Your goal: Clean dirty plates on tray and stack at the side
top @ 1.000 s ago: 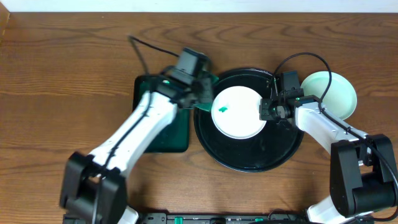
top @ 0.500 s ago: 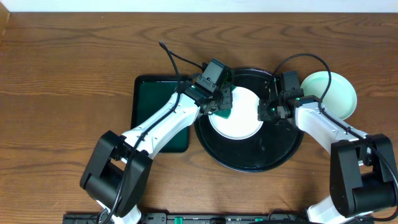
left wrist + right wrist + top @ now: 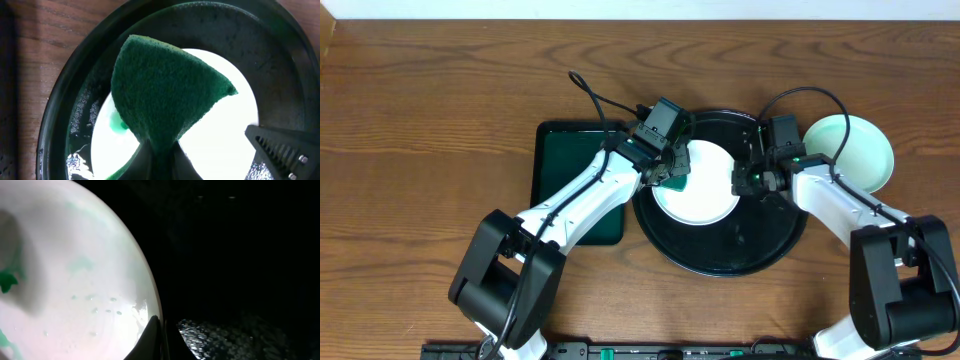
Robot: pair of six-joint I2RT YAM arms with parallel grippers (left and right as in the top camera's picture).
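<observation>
My left claw [image 3: 159, 159] is clamped on the narrow end of the green sponge [image 3: 165, 95]. That lets the broad flap fan out flat over the plate [image 3: 225, 140] just below it. The flap hangs over the plate's left half, right by the green smudge [image 3: 117, 125]. I judge that smudge to be what I am here to wipe.

My right claw [image 3: 162, 336] is on the plate's opposite rim. The white edge runs straight into the narrow slot between my fingers, so I read it as pinched shut on the rim. That pins the plate so the sponge cannot push it around.

The plate lies in the upper middle of the black tray [image 3: 720, 250], whose wet floor shows all round it.

Farther out, past the tray's right edge, the side pile [image 3: 860, 150] of pale-mint plates sits on the table [image 3: 420, 120]. It is close to my right arm, which makes it handy for stacking. I cannot tell how many plates it holds. On the far left, the green rectangular tray [image 3: 560, 165] sits beside the black one.
</observation>
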